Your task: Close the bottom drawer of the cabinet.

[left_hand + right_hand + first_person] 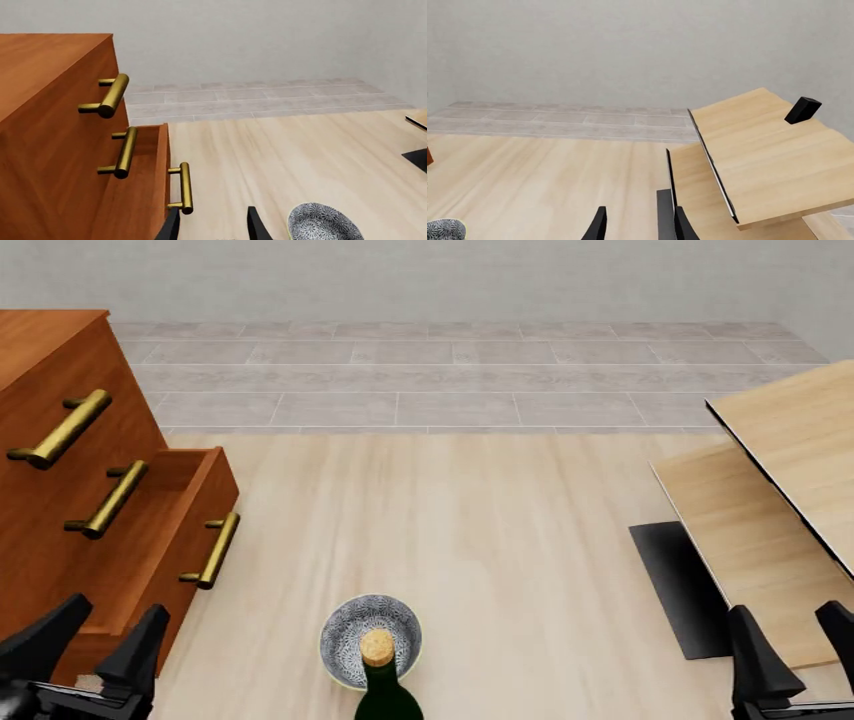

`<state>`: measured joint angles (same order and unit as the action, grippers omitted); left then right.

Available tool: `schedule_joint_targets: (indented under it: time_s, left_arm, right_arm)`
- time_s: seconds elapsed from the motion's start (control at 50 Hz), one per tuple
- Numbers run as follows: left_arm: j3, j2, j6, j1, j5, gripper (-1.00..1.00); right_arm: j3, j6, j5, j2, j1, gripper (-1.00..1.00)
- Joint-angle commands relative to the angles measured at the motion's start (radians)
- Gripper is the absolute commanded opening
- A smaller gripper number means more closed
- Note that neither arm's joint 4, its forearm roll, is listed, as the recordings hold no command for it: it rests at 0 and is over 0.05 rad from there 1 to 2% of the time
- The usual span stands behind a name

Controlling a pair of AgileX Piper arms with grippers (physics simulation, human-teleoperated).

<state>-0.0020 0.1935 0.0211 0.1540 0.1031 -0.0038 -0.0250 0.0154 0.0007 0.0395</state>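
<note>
A: Where is the bottom drawer (160,540) sitting relative to the left gripper (91,640)?

B: It is jutting out of the cabinet (54,390), just ahead of the left fingers (138,645) and slightly to their outer side. Those fingers are standing apart, holding nothing.

A: How will it handle?

B: I am judging it a stiff wooden box on runners, so a flat push on the front should be sliding it in without any grasp. The brass bar handle (214,550) is looking smooth and slippery; pressing the wood beside it seems safer.

A: And the right gripper (790,650)?

B: Its fingers are also apart, hanging well away from the drawer.

A: Any writing?

B: I am reading none, not on the bottle (384,685) or the patterned bowl (350,625) either.
</note>
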Motion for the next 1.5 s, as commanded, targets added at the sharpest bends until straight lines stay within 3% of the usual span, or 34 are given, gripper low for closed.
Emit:
schedule_joint_targets:
  time_s: [0.02, 0.16, 0.22, 0.28, 0.42, 0.62, 0.72, 0.8, 1.16, 1.5]
  left_arm:
    - [0.002, 0.155, 0.007, 0.076, 0.116, 1.00]
    - [0.002, 0.282, 0.018, 0.115, 0.215, 1.00]
    - [0.002, 0.386, 0.060, 0.123, 0.299, 1.00]
    - [0.002, 0.510, 0.048, 0.135, 0.404, 1.00]
    - [0.002, 0.638, 0.095, 0.146, 0.504, 1.00]
    - [0.002, 0.896, 0.148, 0.142, 0.729, 1.00]
    - [0.002, 1.191, 0.167, 0.128, 0.995, 1.00]
    - [0.002, 1.329, 0.162, 0.120, 1.111, 1.00]
    - [-0.002, 1.397, 0.133, 0.080, 1.117, 1.00]
    - [-0.091, 1.542, 0.097, -0.023, 1.117, 1.00]
  right_arm:
    - [0.001, -0.004, 0.003, 0.000, 0.010, 1.00]
    - [0.002, -0.006, 0.004, 0.000, 0.016, 1.00]
    - [0.001, -0.008, 0.004, 0.000, 0.018, 1.00]
    - [0.001, -0.010, 0.003, 0.000, 0.019, 1.00]
    - [0.001, -0.012, 0.005, 0.000, 0.022, 1.00]
    - [0.000, -0.017, 0.006, 0.000, 0.024, 1.00]
    - [0.001, -0.020, 0.008, 0.000, 0.023, 1.00]
    - [0.000, -0.022, 0.008, 0.000, 0.023, 1.00]
    - [0.001, -0.031, 0.012, 0.000, 0.026, 1.00]
    - [0.001, -0.035, 0.014, 0.000, 0.028, 1.00]
